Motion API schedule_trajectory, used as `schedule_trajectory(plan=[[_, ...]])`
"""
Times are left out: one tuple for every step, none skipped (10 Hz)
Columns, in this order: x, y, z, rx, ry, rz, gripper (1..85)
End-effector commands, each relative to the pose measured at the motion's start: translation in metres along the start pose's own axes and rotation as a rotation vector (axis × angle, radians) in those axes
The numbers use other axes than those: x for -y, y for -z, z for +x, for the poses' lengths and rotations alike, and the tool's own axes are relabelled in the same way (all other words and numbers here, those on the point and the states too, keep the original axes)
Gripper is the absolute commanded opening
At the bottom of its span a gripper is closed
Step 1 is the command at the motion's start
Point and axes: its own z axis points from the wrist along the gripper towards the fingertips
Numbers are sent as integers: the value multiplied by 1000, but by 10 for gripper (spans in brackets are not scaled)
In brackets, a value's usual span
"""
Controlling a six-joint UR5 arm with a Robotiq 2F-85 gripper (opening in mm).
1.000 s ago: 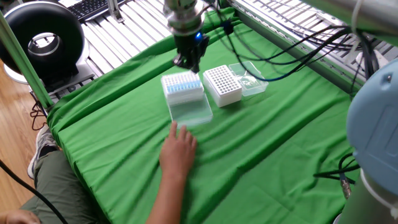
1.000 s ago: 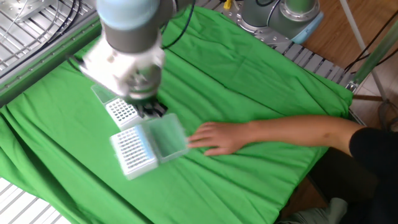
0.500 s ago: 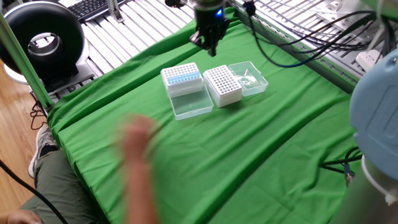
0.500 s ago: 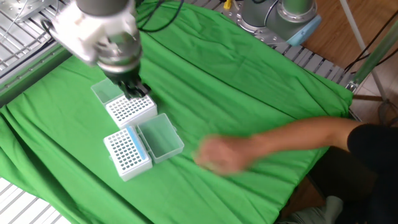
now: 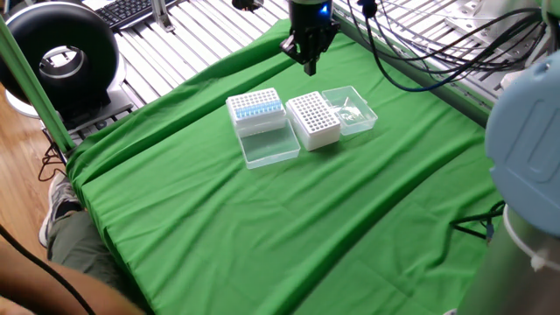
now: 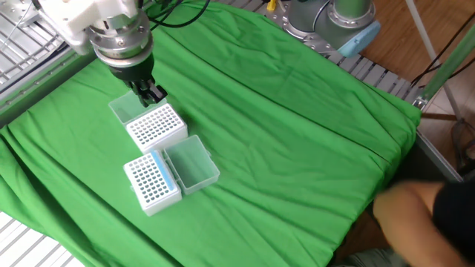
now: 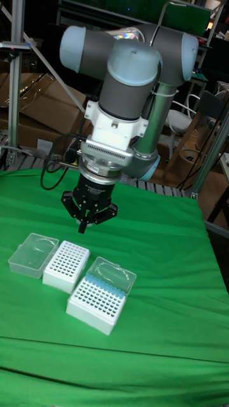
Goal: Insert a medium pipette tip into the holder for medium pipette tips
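Observation:
My gripper (image 5: 310, 63) (image 6: 154, 95) (image 7: 83, 226) hangs above the green cloth just behind the white holder rack (image 5: 313, 119) (image 6: 155, 125) (image 7: 66, 264). Its fingers are pinched together, and no pipette tip shows below them in the tall fixed view. The rack's holes look empty, and its clear lid (image 5: 352, 108) (image 6: 126, 110) (image 7: 32, 253) lies open beside it. Next to the rack stands a second white box with blue-topped tips (image 5: 255, 108) (image 6: 152, 180) (image 7: 97, 301), its clear lid (image 5: 269, 145) (image 6: 191, 164) also folded open.
Green cloth (image 5: 262, 219) covers the whole table. A person's blurred hand (image 6: 415, 215) is at the table's near right corner, away from the boxes. A black ring lamp (image 5: 59, 54) and metal roller rails (image 5: 157, 39) lie past the cloth's edge. Cables (image 5: 420, 70) hang behind my arm.
My gripper has risen from the blue-topped tip box and moved over behind the white rack. The person's hand has let go of the box's lid and pulled back off the table.

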Motion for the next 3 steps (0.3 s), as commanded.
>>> schedule_trajectory(plan=[[6,-5,2,-15,4,-18,17],[7,-6,2,-14,12,-19,13],[8,-7,2,-14,17,-19,10]])
